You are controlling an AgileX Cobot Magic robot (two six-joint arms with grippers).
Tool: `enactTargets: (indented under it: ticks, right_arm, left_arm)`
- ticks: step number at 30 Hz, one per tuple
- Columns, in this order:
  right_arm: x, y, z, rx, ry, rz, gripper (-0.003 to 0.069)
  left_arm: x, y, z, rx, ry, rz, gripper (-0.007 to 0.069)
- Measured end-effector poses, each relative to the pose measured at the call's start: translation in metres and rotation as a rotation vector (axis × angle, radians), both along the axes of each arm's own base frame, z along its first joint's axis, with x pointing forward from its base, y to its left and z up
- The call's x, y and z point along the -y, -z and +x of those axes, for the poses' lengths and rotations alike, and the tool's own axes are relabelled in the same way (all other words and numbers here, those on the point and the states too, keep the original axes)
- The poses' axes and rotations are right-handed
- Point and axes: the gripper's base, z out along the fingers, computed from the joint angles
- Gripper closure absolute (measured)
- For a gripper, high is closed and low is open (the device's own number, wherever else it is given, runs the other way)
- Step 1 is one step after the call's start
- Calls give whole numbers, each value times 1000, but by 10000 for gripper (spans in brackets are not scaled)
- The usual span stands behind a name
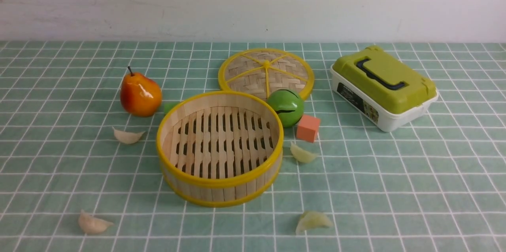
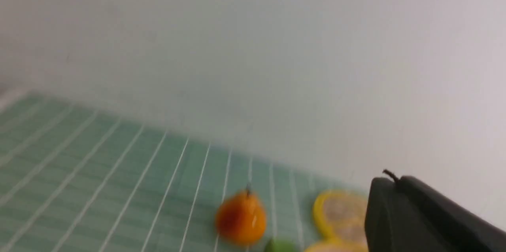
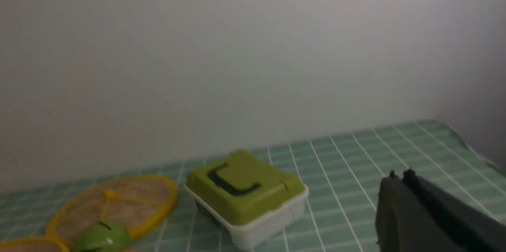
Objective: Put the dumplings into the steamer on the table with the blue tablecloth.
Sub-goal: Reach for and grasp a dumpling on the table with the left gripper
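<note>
Awaiting first pick, left gripper point(image 2: 395, 179) and right gripper point(image 3: 399, 175) are idling clenched, empty (steamer point(image 1: 189, 182) bare); next: opening above its nine-o'clock dumpling point(image 1: 303, 153).

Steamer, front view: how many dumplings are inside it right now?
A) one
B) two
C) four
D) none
D: the steamer shows only its bare slatted floor, and all four dumplings lie on the tablecloth around it, two to its left and two to its right.

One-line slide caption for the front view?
Empty steamer at centre, four dumplings scattered around it on the blue tablecloth, none loaded yet.
</note>
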Motion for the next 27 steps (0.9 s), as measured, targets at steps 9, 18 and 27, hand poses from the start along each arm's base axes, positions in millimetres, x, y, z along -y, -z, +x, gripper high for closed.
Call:
enactTargets:
  ticks: [9, 18, 27]
  right_arm:
    - [-6, 49, 33, -586, -58, 1, 663]
    - [-48, 70, 54, -741, -497, -77, 661]
    - [-55, 70, 60, -708, -593, -157, 660]
  left_arm:
    - [12, 57, 95, -620, 70, -49, 638]
    - [20, 104, 198, -810, 82, -144, 540]
    - [23, 167, 289, -903, 66, -150, 204]
